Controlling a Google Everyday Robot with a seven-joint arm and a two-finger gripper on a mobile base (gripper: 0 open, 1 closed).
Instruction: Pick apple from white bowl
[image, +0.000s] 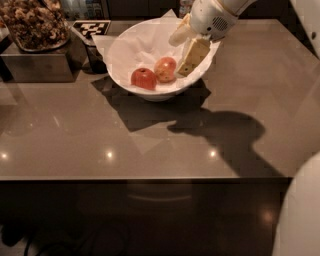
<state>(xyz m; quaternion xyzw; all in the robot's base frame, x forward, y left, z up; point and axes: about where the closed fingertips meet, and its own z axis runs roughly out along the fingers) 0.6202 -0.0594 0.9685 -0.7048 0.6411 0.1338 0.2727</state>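
The white bowl (118, 48), lined with crinkled white paper, stands at the back middle of the brown table. In it lie the paler yellow-orange apple (165, 69) and, touching it on the left, a darker red apple (144, 79). My gripper (178, 56) reaches in over the bowl's right rim, just right of the paler apple. Its two cream fingers stand apart, open and empty, the lower fingertip close beside the apple.
A dark box with a tray of brown snacks (34, 24) stands at the back left. A black-and-white marker tag (90, 28) lies left of the bowl. The table's front edge (125, 178) runs across the middle. A white robot part (300, 215) fills the lower right corner.
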